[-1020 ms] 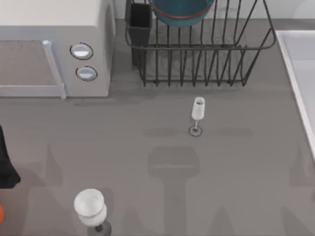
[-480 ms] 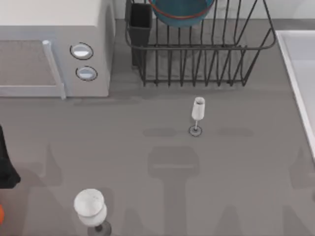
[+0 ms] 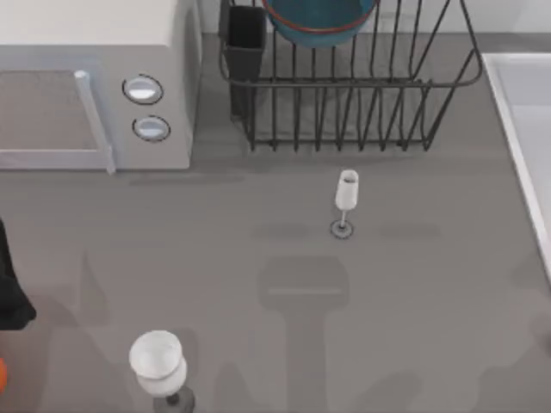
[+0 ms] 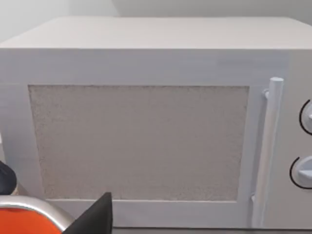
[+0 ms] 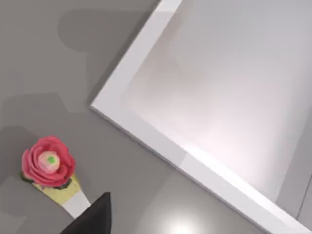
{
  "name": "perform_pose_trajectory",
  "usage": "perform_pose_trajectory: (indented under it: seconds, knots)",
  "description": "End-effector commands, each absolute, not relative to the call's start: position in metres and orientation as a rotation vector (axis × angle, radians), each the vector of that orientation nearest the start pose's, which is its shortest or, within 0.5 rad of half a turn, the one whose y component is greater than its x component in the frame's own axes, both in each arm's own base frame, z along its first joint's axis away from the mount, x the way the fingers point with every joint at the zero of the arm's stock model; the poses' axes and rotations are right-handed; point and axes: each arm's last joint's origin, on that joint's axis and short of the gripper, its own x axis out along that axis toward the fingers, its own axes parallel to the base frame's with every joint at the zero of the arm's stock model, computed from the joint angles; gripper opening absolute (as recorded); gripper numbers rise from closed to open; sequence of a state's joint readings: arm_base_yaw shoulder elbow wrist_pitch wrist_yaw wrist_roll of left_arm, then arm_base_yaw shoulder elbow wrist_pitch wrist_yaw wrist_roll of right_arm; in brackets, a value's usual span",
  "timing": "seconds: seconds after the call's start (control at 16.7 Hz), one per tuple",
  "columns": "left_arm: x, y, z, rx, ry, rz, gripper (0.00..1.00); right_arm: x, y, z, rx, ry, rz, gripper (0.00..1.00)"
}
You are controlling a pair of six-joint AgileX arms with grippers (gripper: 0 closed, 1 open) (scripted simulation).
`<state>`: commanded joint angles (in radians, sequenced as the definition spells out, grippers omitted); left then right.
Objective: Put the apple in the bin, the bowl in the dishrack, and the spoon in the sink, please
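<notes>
Bowl (image 3: 318, 19), glossy blue, reddish-brown rim, in black wire dishrack (image 3: 353, 103)

Left arm (image 3: 10, 292) is seen as a dark link at the near-left edge of the top view, low over the table. One dark fingertip (image 4: 95, 217) of the left gripper is caught by the left wrist view. One dark fingertip (image 5: 92, 217) of the right gripper is caught by the right wrist view. Finger spacing can't be read for either gripper.
</notes>
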<state>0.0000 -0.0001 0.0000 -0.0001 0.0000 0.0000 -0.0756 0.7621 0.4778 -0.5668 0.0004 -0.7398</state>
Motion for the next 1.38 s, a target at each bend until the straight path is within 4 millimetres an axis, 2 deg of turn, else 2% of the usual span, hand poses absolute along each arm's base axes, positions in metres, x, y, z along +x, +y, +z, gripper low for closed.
perform_pose_trajectory:
  seconds: [0.3, 0.6, 1.02, 1.14, 1.26, 1.38]
  knots:
    - [0.106, -0.001, 0.160, 0.000, 0.000, 0.000, 1.00, 0.191, -0.022, 0.198, -0.872, 1.192, 0.614, 1.00]
    - [0.106, -0.001, 0.160, 0.000, 0.000, 0.000, 1.00, 0.220, -0.030, 0.194, -0.941, 1.337, 0.911, 1.00]
    - [0.106, -0.001, 0.160, 0.000, 0.000, 0.000, 1.00, 0.224, -0.030, 0.193, -0.949, 1.346, 0.948, 1.00]
    - [0.106, -0.001, 0.160, 0.000, 0.000, 0.000, 1.00, 0.232, -0.032, 0.192, -0.943, 1.342, 0.929, 1.00]
    - [0.106, -0.001, 0.160, 0.000, 0.000, 0.000, 1.00, 0.244, -0.035, 0.179, -0.936, 1.343, 0.917, 1.00]
    - [0.106, -0.001, 0.160, 0.000, 0.000, 0.000, 1.00, 0.251, -0.037, 0.156, -0.937, 1.345, 0.921, 1.00]
